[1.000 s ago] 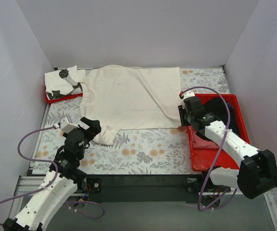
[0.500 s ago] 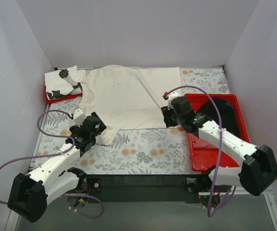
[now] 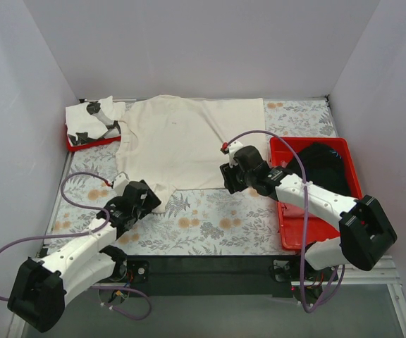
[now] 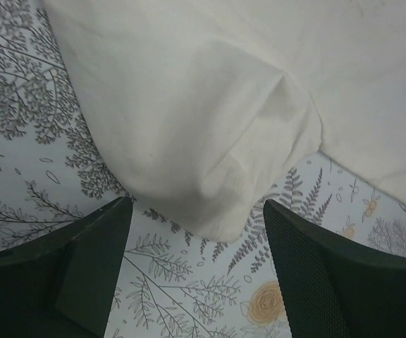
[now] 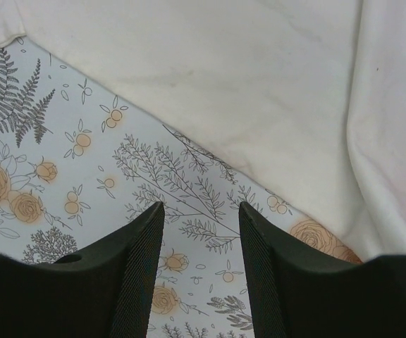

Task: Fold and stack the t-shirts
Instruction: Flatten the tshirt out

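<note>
A cream-white t-shirt (image 3: 189, 141) lies spread flat across the back middle of the floral table. Its near-left sleeve (image 4: 217, 155) hangs toward my left gripper (image 3: 146, 196), which is open and empty just short of the sleeve's tip. My right gripper (image 3: 232, 176) is open and empty above the shirt's near hem (image 5: 210, 134), on bare tablecloth. A white tee with black marks (image 3: 90, 120) sits in the red tray at the back left. A black tee (image 3: 326, 165) lies in the red tray on the right.
The small red tray (image 3: 83, 143) stands at the back left corner. The large red tray (image 3: 294, 229) stands along the right edge, beside my right arm. White walls close the back and both sides.
My right gripper has moved left out of the right tray to the shirt's near hem. My left gripper has moved down to the sleeve tip.
</note>
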Robot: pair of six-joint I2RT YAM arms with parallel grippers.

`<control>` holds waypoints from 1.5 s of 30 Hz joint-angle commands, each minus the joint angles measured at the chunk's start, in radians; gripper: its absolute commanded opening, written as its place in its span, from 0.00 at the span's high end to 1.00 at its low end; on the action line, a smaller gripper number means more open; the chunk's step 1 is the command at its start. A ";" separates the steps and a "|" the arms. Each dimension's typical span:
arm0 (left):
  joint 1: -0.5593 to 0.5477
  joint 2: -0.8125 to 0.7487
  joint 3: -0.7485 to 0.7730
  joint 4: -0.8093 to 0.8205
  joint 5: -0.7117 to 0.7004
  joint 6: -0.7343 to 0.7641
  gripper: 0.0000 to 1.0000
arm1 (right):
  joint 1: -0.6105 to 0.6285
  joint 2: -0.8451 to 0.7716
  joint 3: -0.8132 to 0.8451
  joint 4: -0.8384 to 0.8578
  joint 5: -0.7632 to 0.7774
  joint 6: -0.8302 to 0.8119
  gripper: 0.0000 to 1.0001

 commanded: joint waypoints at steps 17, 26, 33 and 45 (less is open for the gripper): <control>-0.195 0.135 0.045 -0.006 -0.001 -0.111 0.38 | 0.008 -0.005 -0.009 0.052 -0.015 0.007 0.57; -0.226 0.237 0.105 -0.113 -0.119 -0.108 0.50 | 0.008 -0.011 -0.012 0.052 -0.016 0.007 0.57; -0.266 0.368 0.185 -0.179 -0.187 -0.105 0.54 | 0.008 -0.026 -0.023 0.052 -0.012 0.007 0.57; -0.296 0.251 0.197 -0.273 -0.184 -0.131 1.00 | 0.008 -0.037 -0.038 0.050 0.014 0.015 0.56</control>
